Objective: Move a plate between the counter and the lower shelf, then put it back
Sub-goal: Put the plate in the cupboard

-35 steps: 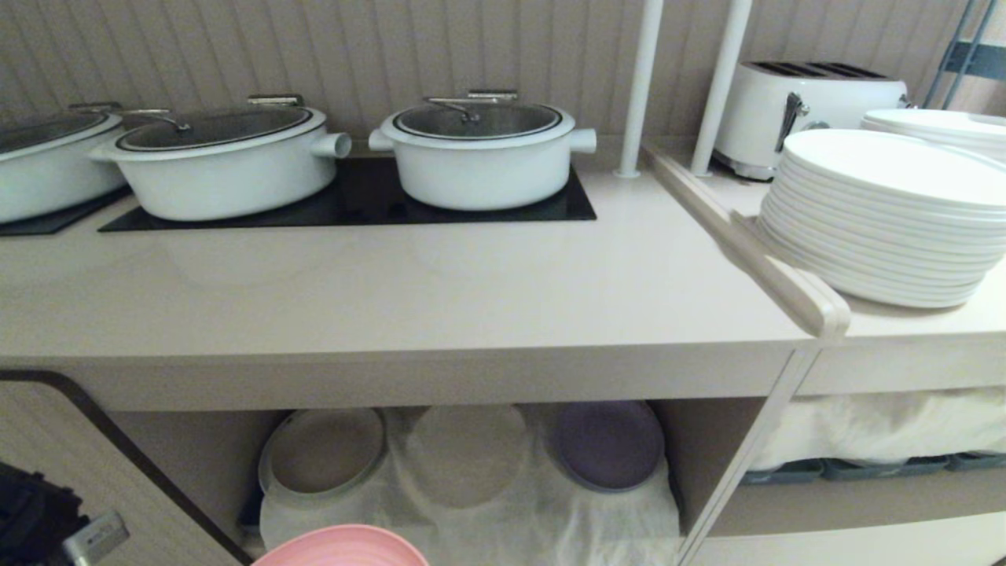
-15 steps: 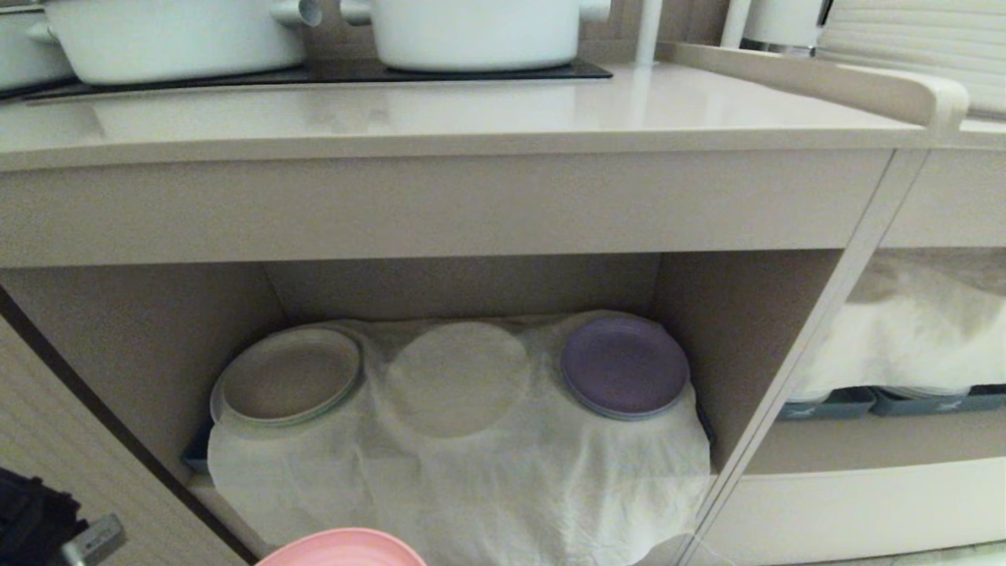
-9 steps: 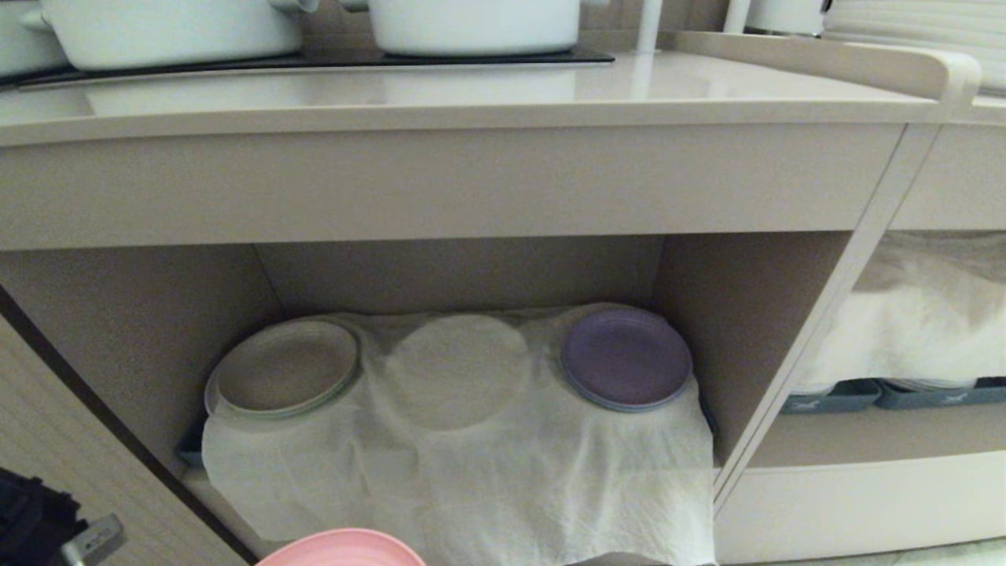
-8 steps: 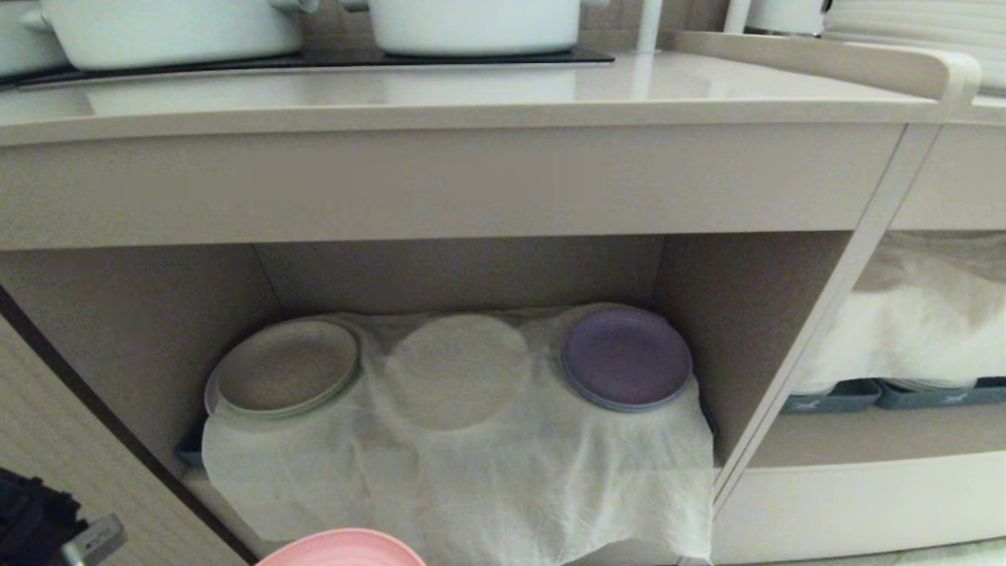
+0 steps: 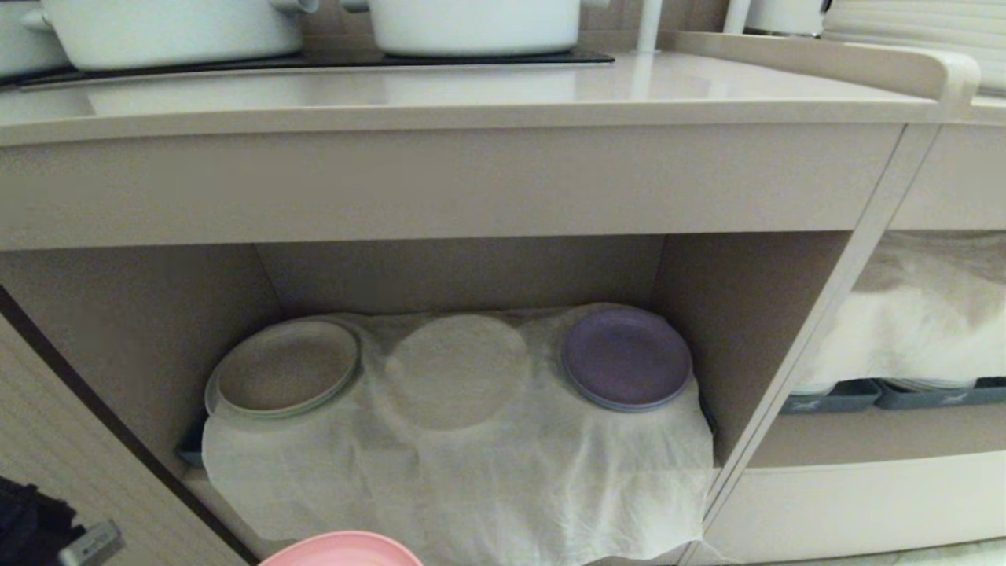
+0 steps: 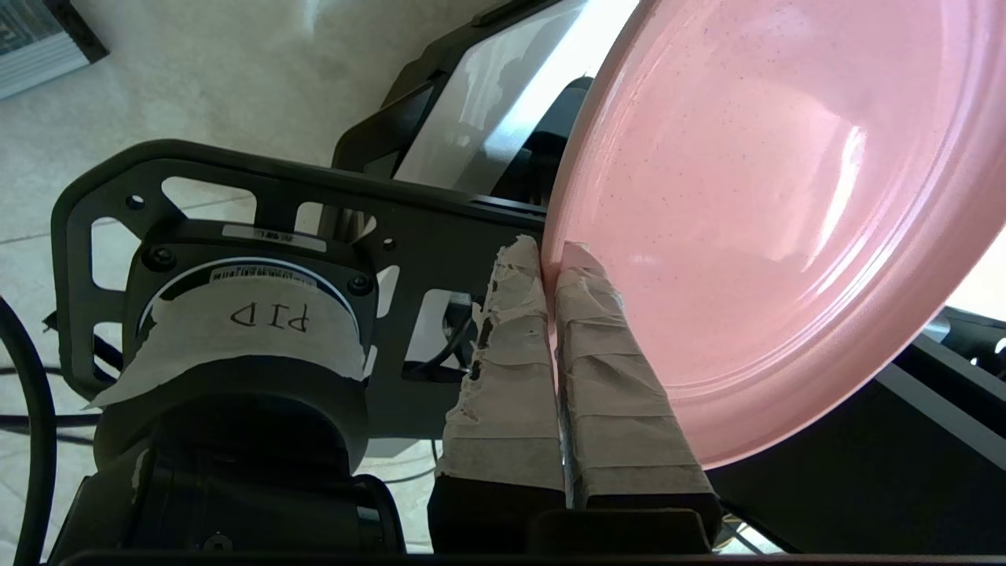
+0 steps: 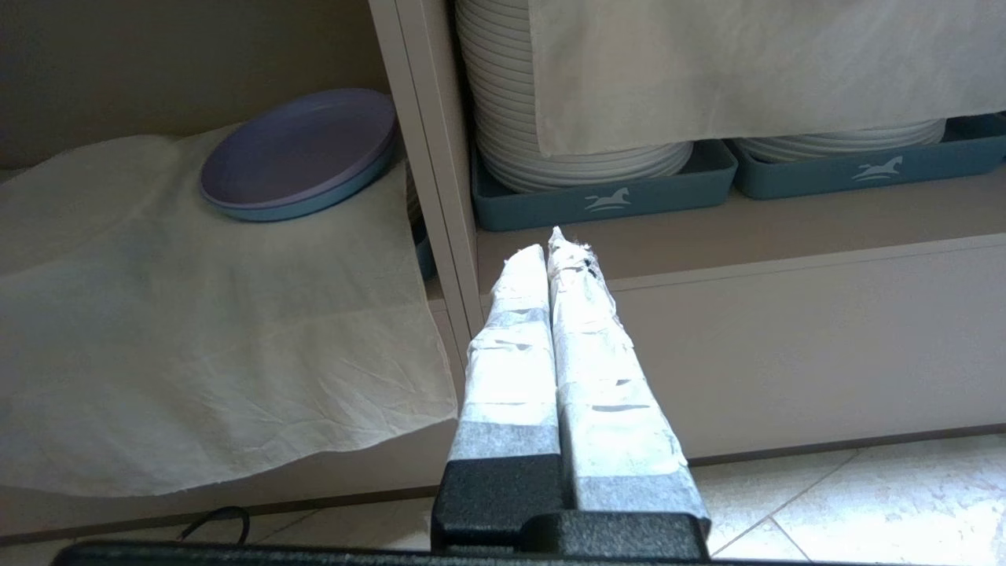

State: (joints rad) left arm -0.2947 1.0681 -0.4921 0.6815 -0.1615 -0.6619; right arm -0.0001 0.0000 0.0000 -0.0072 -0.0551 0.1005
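While the plate (image 6: 770,228) is pinched by its rim between the taped fingers of the left gripper (image 6: 554,255), it hangs low in front of the cabinet, clear of both the counter (image 5: 440,94) and the lower shelf (image 5: 471,464); in the head view only its far edge shows, just before the shelf's front edge near the left end. The rim grip suits a shallow dish, since the low raised lip gives the fingers something to bite on, and it leaves the underside free to settle flat.

The white cloth (image 5: 503,472) covers the shelf and drapes over its front edge. Along the back edge sit a beige plate (image 5: 284,376) toward the left corner, a round shape under the cloth at the middle, and the purple plate (image 5: 626,368) toward the right corner. That leaves the covered round shape between the two plates as the likely landing place, though the loose fabric could bunch under a sliding plate.

The right gripper (image 7: 556,255) is pressed together and empty, parked low before the upright dividing the shelf from the neighbouring one with grey trays (image 7: 605,196).
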